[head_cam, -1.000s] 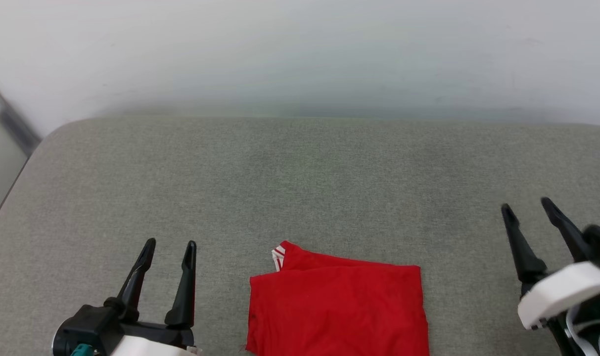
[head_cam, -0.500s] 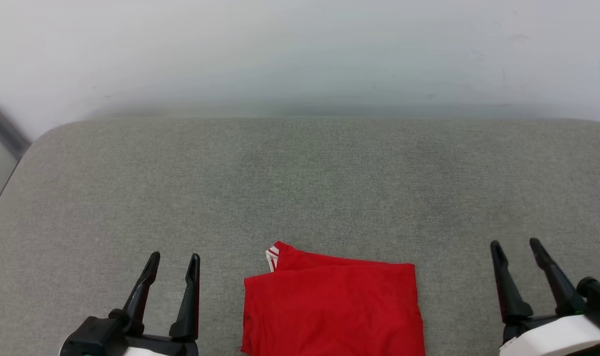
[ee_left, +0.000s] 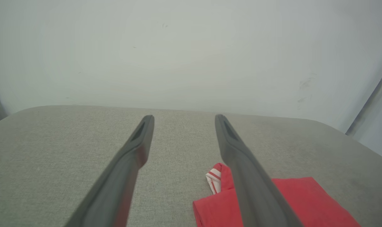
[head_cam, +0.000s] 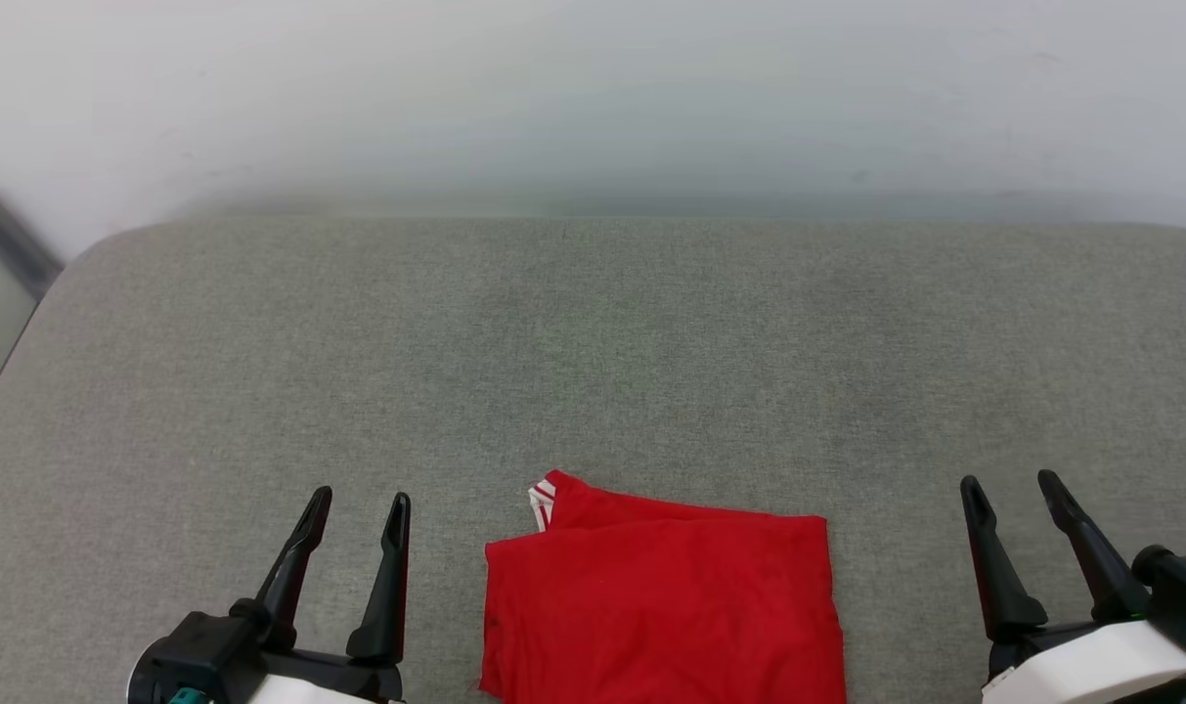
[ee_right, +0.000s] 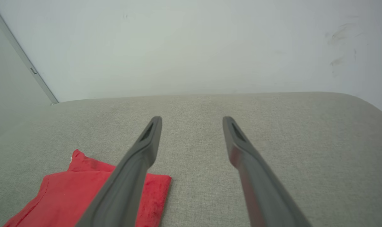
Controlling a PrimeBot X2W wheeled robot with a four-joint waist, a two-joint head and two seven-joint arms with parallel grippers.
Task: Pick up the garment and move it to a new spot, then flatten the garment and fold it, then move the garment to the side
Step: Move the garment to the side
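Garment (head_cam: 661, 606) folded into a red rectangle, flat on grey table (head_cam: 593, 342) at its near edge, striped trim (head_cam: 544, 504) peeking at far-left corner. Left gripper (head_cam: 360, 499) and right gripper (head_cam: 1008, 481) flank it, apart from cloth, jaws wide, empty.

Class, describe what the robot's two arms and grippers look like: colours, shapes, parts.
Both the left gripper and right gripper have two long, tapering black jaws on a black base, joined to a white wrist shell. A small teal part shows on the left base.
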